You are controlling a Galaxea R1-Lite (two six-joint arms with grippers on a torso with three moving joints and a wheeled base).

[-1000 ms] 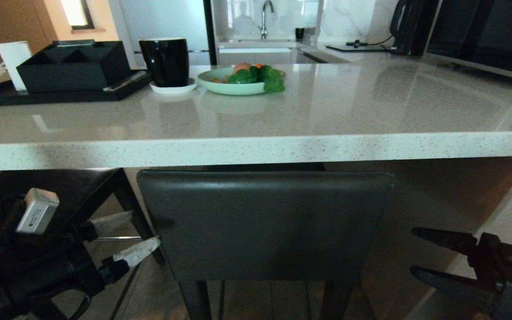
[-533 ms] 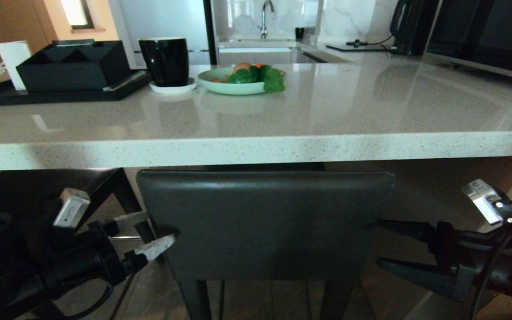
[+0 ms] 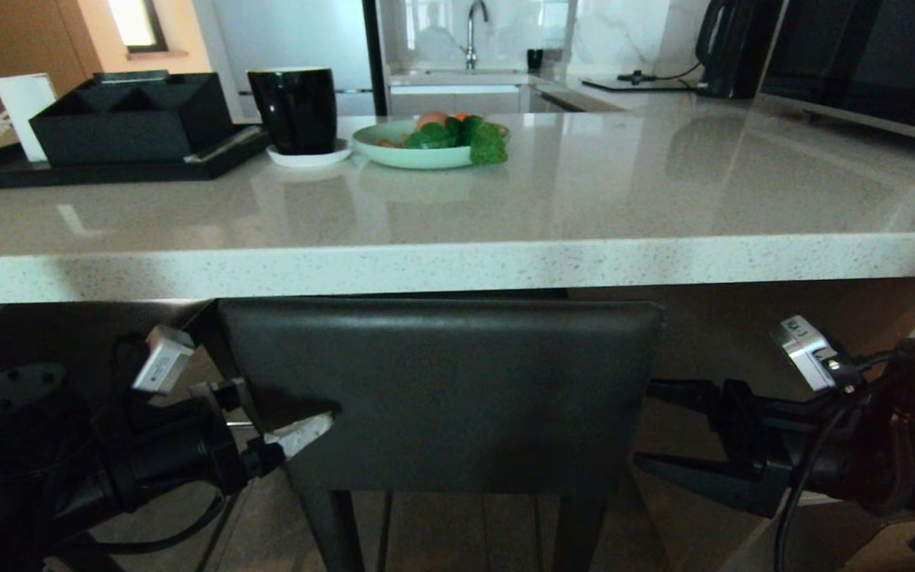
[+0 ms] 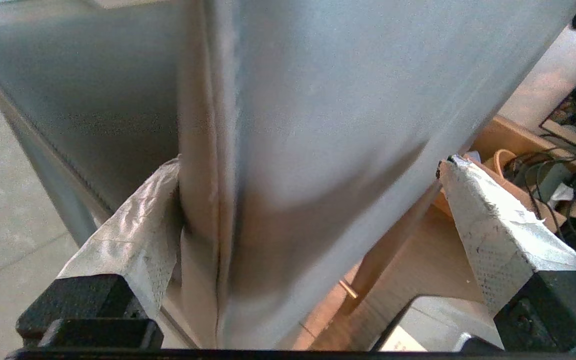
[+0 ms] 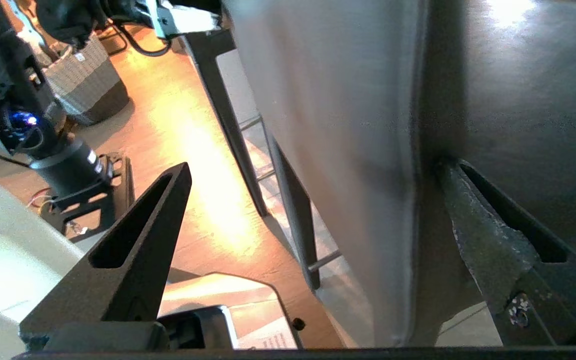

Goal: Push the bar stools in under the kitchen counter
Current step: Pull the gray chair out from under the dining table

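Stool seat hidden behind the backrest [image 3: 442, 393] in head view; legs cut off by the bottom edge, feet and footrest not visible there. Second stool [image 3: 68, 342] at left mostly blocked by the left arm, only a dark shape under the kitchen counter [image 3: 457, 266]. Left gripper [image 3: 267, 417]: one taped fingertip shows on the backrest face, other finger is lost behind the edge. Right gripper [image 3: 652, 425]: tips meet the backrest's right edge, contact unclear in head view. Left wrist view: backrest [image 4: 318, 125] blurred. Microwave [image 3: 870, 59] cropped at right.
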